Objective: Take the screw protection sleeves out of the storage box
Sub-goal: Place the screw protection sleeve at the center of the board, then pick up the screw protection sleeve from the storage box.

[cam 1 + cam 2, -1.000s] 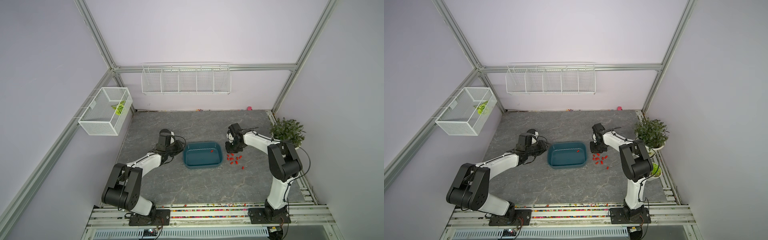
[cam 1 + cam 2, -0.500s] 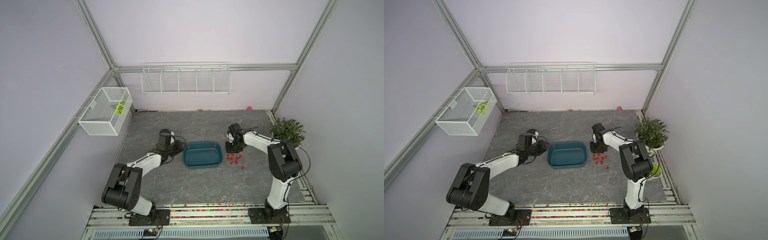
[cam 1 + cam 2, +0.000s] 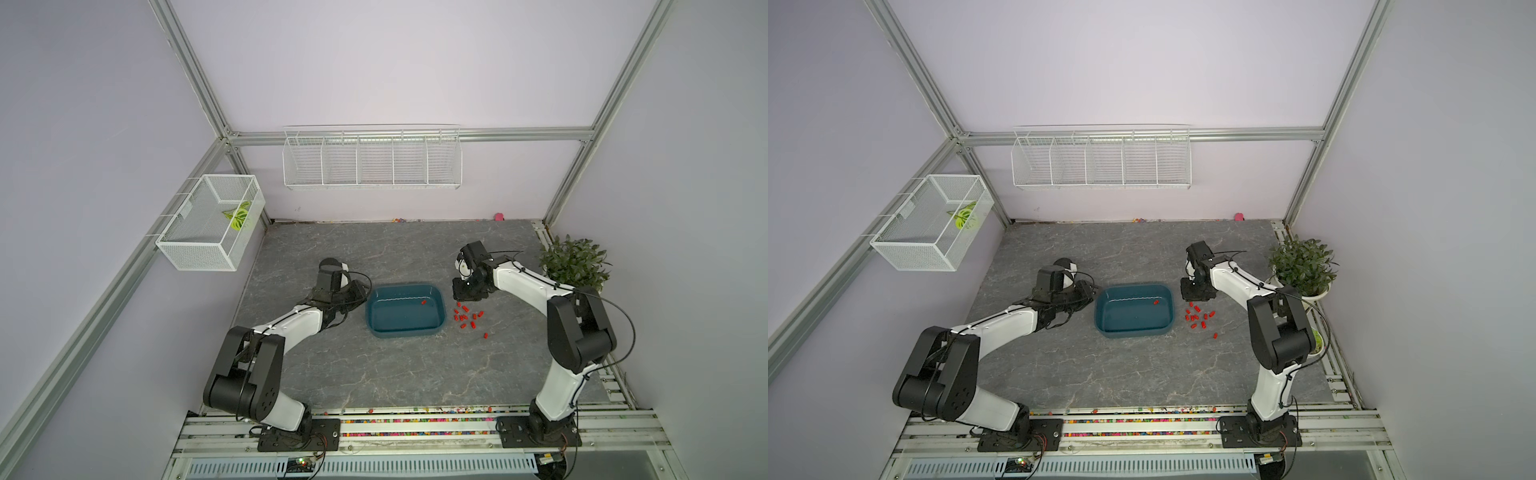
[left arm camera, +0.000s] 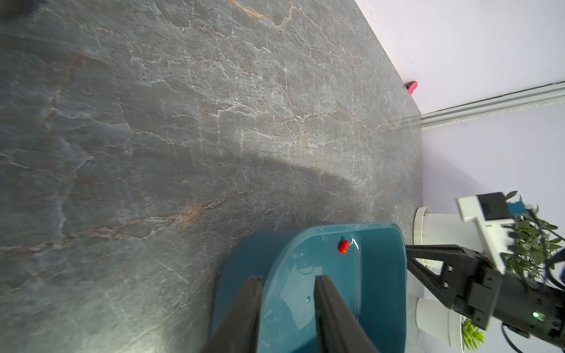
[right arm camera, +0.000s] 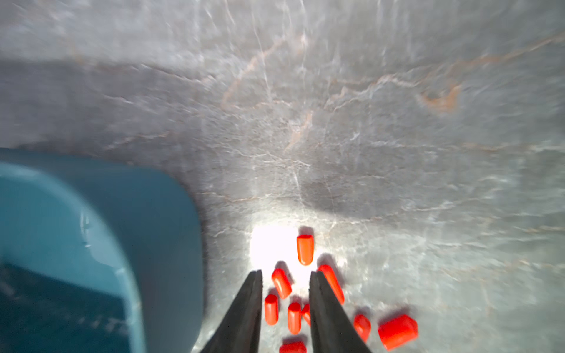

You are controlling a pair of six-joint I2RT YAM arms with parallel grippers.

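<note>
The one sleeve left in the box, likely light, slick and rolly, wants a pinch across its sides; left gripper straddles the box wall, right gripper hangs slightly parted, empty, over the sleeves outside.

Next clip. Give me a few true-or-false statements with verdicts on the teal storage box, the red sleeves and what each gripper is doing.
1. One screw protection sleeve lies inside the storage box. True.
2. The sleeves taken out lie on the left arm's side of the box. False: the sleeves on the table are clustered on the right arm's side, close beside the box.
3. The left gripper has one of its fingers inside the box and one outside, astride its wall. True.
4. The right gripper holds a sleeve. False: its fingers stand apart above the cluster and grip nothing.
</note>
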